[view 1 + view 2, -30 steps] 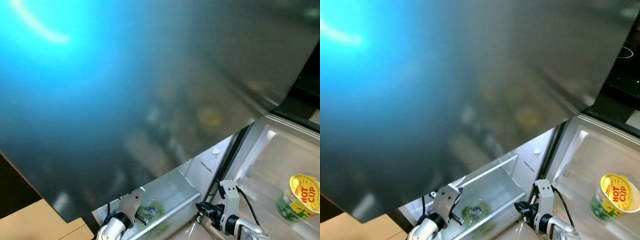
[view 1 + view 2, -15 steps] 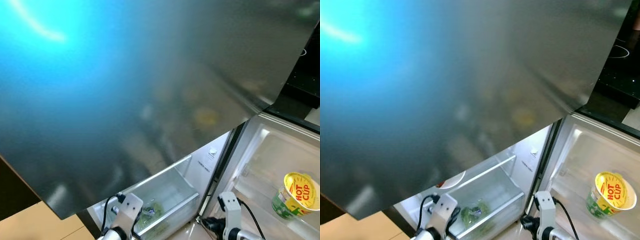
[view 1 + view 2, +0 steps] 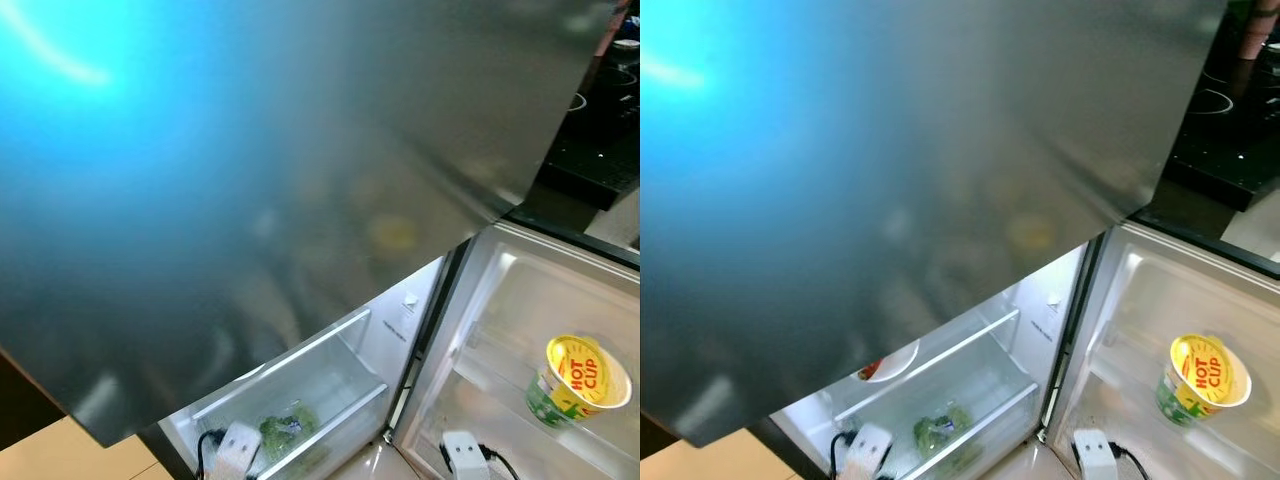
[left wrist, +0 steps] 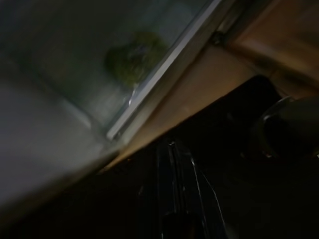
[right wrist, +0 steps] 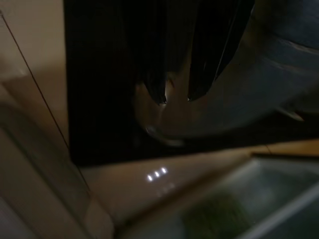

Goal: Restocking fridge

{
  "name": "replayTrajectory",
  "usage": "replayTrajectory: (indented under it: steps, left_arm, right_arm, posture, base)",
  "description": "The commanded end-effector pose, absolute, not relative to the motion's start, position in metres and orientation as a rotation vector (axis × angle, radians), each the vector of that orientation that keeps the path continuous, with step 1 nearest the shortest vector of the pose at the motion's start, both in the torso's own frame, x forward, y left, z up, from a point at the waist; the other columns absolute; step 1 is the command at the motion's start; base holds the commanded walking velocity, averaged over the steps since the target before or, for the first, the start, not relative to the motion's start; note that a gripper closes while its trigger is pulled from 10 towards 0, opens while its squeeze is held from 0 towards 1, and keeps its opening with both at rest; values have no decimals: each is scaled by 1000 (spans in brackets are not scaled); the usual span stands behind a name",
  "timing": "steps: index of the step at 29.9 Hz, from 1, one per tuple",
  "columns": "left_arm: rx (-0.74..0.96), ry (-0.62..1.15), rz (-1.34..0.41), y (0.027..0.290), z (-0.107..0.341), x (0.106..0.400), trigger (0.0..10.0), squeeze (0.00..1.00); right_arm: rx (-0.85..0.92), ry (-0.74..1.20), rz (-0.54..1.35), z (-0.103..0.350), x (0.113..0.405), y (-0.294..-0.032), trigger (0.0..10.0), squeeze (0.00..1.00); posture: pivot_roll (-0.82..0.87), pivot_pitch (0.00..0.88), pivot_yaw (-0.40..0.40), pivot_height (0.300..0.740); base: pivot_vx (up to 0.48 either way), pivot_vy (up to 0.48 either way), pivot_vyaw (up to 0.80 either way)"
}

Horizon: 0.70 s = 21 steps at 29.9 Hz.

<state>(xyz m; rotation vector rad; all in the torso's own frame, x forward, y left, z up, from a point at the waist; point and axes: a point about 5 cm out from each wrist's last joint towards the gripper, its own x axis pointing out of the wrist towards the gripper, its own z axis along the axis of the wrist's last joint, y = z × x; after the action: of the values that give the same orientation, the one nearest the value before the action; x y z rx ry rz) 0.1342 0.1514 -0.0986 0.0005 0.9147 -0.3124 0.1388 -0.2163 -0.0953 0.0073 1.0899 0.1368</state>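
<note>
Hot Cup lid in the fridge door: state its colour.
Yellow with red lettering, on the Hot Cup; clearest in the right eye view.

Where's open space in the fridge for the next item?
The door shelf is bare left of the Hot Cup noodle cup. The clear drawer has room right of the greens. A small plate sits on the shelf above.
</note>
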Motion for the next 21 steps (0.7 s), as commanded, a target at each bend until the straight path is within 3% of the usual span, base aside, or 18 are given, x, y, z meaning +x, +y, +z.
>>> replayTrajectory:
  steps: [1, 21]
  left_arm:
    - [-43, 1055, -120, 185, -108, 105, 10000, 0]
    - [-161, 1086, -77, 182, -110, 103, 10000, 0]
  right_arm:
    - [-20, 1098, 132, -96, 141, -213, 10000, 0]
    - [-114, 1115, 129, -97, 143, -211, 10000, 0]
  posture:
    - [-73, 0, -1, 740]
    - [-52, 0, -11, 740]
  base:
    - [0, 0, 0]
    - [0, 0, 0]
